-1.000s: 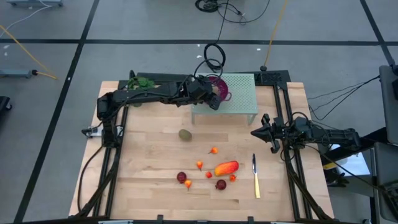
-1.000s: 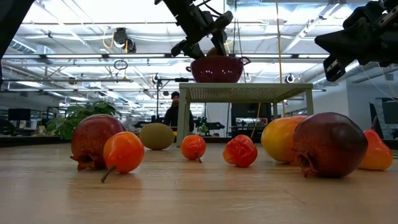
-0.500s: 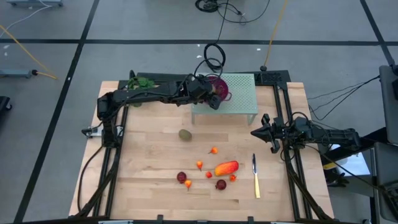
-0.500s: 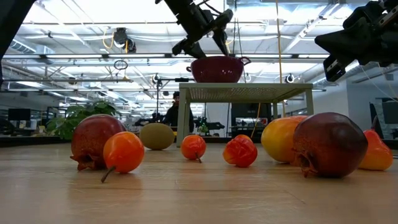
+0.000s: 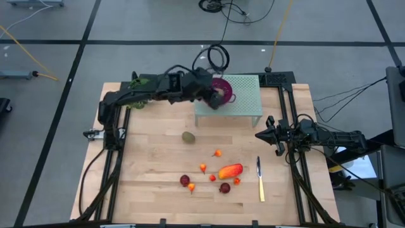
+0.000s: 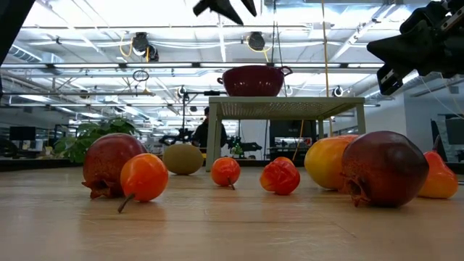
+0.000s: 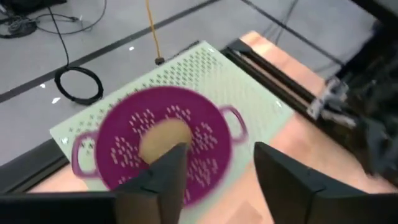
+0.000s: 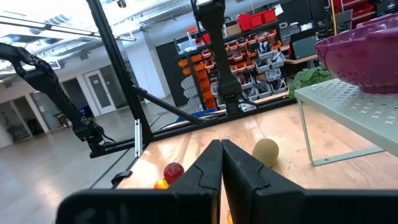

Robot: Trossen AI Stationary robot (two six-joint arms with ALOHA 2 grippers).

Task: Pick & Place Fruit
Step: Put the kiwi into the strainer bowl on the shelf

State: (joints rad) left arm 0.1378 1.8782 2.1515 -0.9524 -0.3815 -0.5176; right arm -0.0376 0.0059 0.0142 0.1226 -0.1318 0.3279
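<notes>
A purple colander (image 5: 222, 89) stands on a pale green perforated stand (image 5: 243, 101) at the table's far side. One olive-brown oval fruit (image 7: 163, 138) lies inside it. My left gripper (image 7: 217, 174) hangs open and empty high above the colander (image 6: 254, 80), near its left rim. On the wood lie another olive oval (image 5: 188, 136), a long orange-red piece (image 5: 230, 171), two dark red balls (image 5: 185, 180) (image 5: 224, 187) and several tiny orange-red fruits (image 5: 218, 152). My right gripper (image 5: 259, 135) waits shut at the table's right.
A yellow-handled knife (image 5: 260, 182) lies right of the fruit cluster. A leafy green bunch (image 5: 142, 83) sits at the far left corner. Bare wood stretches along the near edge and at the near left. A person shows in the room behind (image 6: 203, 130).
The olive oval that was at my left gripper's fingers just above the colander has gone down into the colander. My left gripper has then risen well above the colander, drawing back a little toward the table's left.
</notes>
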